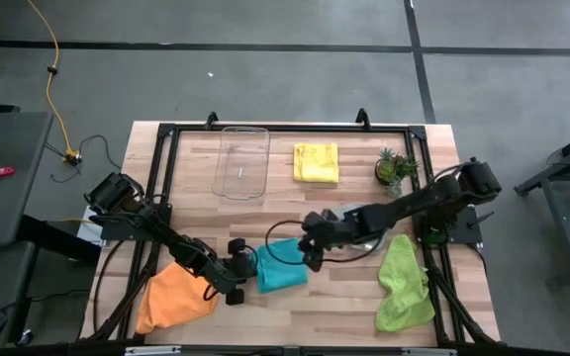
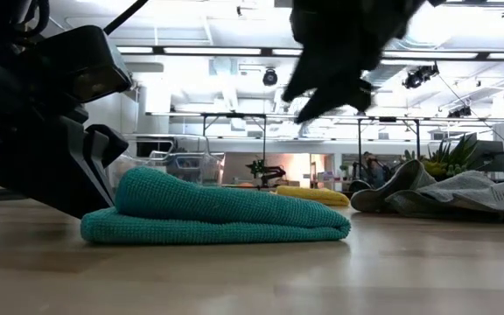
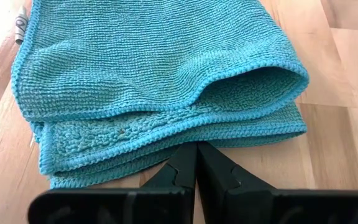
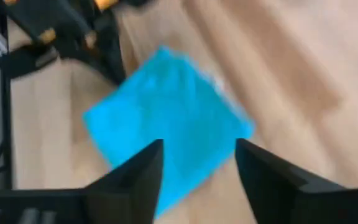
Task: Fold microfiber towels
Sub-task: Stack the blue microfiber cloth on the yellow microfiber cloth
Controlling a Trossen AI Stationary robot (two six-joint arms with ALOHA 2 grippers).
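Observation:
The teal-blue towel [image 1: 281, 268] lies folded in several layers on the table's near middle, its rounded fold [image 2: 226, 206] uppermost. My left gripper [image 3: 196, 148] is shut at the towel's left edge, low on the table [image 1: 237, 287]. My right gripper [image 4: 197, 149] hangs open above the towel's right part [image 1: 312, 255], with nothing between its fingers. The orange towel [image 1: 171, 297] lies crumpled at the near left, the lime green one [image 1: 404, 284] at the near right. The yellow one [image 1: 317, 162] lies folded at the far middle, and a grey one [image 2: 462, 192] lies beneath the right arm. My left gripper's shut fingertips [image 3: 188, 158] meet the edge of the towel's lower layers [image 3: 166, 149], coming slanting down from the table's left. Whether a layer is caught between them, I cannot tell. The towel lies flat on the table.
A clear plastic tray [image 1: 242, 163] stands at the far middle-left. A small potted plant [image 1: 396, 168] stands at the far right. Bare wood [image 1: 334, 307] shows along the near edge between the orange and green towels.

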